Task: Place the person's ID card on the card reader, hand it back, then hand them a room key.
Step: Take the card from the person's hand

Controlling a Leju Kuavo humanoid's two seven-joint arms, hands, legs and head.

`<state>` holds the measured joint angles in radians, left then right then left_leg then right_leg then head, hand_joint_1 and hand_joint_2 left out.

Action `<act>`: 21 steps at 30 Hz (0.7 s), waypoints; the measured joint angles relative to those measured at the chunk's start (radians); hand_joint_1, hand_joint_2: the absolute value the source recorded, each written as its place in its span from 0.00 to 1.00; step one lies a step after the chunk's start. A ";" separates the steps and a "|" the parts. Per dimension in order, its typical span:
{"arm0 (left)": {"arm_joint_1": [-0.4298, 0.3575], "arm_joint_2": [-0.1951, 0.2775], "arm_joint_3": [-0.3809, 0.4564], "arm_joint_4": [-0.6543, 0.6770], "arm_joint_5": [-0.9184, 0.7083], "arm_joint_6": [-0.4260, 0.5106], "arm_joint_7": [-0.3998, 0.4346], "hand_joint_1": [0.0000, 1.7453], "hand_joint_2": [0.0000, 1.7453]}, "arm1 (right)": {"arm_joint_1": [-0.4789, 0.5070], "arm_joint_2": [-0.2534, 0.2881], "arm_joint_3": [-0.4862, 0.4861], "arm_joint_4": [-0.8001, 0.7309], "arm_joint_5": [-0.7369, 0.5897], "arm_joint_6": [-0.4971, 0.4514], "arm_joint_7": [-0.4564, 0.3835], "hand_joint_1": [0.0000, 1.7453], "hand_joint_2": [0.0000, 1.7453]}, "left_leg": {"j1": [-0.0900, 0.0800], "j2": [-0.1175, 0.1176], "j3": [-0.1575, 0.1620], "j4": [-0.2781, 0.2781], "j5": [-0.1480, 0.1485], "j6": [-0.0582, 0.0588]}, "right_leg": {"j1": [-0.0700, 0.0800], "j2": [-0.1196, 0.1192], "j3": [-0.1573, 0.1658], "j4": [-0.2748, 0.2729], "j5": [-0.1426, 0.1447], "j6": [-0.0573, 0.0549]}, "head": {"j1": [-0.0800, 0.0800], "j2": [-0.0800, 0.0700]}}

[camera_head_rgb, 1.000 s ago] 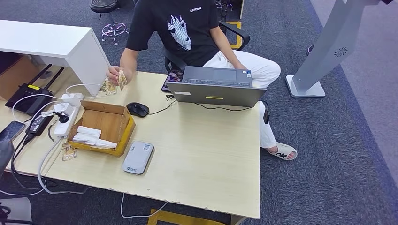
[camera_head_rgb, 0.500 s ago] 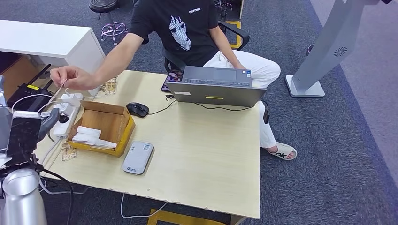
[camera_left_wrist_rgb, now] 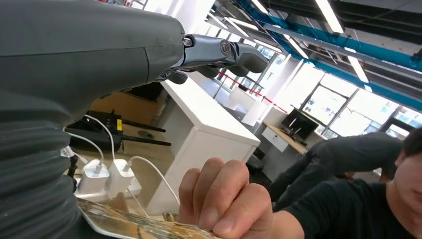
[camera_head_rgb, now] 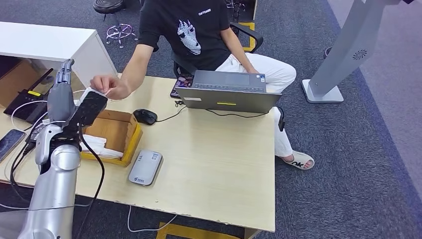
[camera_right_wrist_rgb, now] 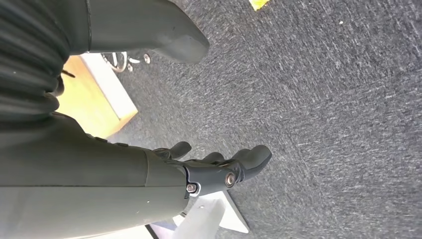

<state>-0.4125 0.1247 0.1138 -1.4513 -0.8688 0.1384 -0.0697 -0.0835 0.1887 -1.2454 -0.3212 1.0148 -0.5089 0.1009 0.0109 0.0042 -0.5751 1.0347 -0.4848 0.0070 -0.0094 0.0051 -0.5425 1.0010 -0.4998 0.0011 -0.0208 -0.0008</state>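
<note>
cardboard box holds white cloths; left hand above it, fingers straight, holding nothing.

Pale wood worktop on dark grey carpet; person's black T-shirt with a white print, white trousers; grey laptop, black mouse, brown cardboard box, silver-grey card reader, dark grey left robot hand

Desk: laptop at back edge, right; mouse just left of it. Cardboard box nr left edge, card reader just beside its right front corner, twd front edge. Phone at far left.
</note>
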 joint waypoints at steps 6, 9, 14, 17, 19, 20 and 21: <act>-0.096 0.015 -0.113 0.102 -0.088 -0.013 0.057 1.00 1.00 | 0.001 -0.014 0.030 0.017 0.048 0.033 0.018 0.00 1.00 | 0.000 0.000 -0.001 0.000 0.000 0.000 | 0.000 0.000 0.000 0.000 0.001 -0.001 | 0.000 0.000; -0.115 0.024 -0.160 0.132 -0.104 -0.019 0.078 1.00 1.00 | 0.001 -0.018 0.043 0.025 0.078 0.048 0.020 0.00 1.00 | 0.000 0.001 -0.001 0.000 0.000 0.000 | 0.000 0.001 0.000 0.000 0.001 -0.001 | 0.000 0.000; -0.118 0.032 -0.197 0.155 -0.101 -0.020 0.086 1.00 1.00 | 0.002 -0.021 0.056 0.034 0.093 0.052 0.021 0.00 1.00 | 0.000 0.001 -0.001 0.000 0.000 0.000 | 0.000 0.001 -0.001 0.000 0.001 -0.001 | 0.000 0.000; -0.117 0.036 -0.207 0.164 -0.101 -0.019 0.088 1.00 1.00 | 0.003 -0.021 0.060 0.037 0.096 0.052 0.025 0.00 1.00 | 0.000 0.000 -0.001 0.000 0.000 0.000 | 0.000 0.000 -0.001 0.000 0.001 -0.001 | 0.000 0.000; -0.117 0.038 -0.213 0.170 -0.100 -0.019 0.089 1.00 1.00 | 0.003 -0.021 0.061 0.038 0.097 0.052 0.026 0.00 1.00 | 0.000 0.000 -0.001 0.000 0.000 0.000 | 0.000 0.000 0.000 0.000 0.001 -0.001 | 0.000 0.000; -0.117 0.039 -0.215 0.173 -0.100 -0.019 0.089 1.00 1.00 | 0.003 -0.021 0.062 0.039 0.098 0.052 0.026 0.00 1.00 | 0.000 0.000 -0.001 0.000 0.000 0.000 | 0.000 0.000 0.000 0.000 0.001 -0.001 | 0.000 0.000; -0.117 0.041 -0.217 0.176 -0.100 -0.019 0.090 1.00 1.00 | 0.004 -0.021 0.063 0.039 0.099 0.052 0.027 0.00 1.00 | 0.000 0.000 -0.001 0.000 0.000 0.000 | 0.000 0.000 0.000 0.000 0.001 -0.001 | 0.000 0.000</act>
<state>-0.5297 0.1653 -0.1028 -1.2751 -0.9691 0.1191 0.0198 -0.0799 0.1682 -1.1825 -0.2819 1.1138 -0.4566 0.1277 0.0110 0.0043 -0.5762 1.0344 -0.4844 0.0066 -0.0093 0.0054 -0.5429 1.0013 -0.4991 0.0005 -0.0207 -0.0008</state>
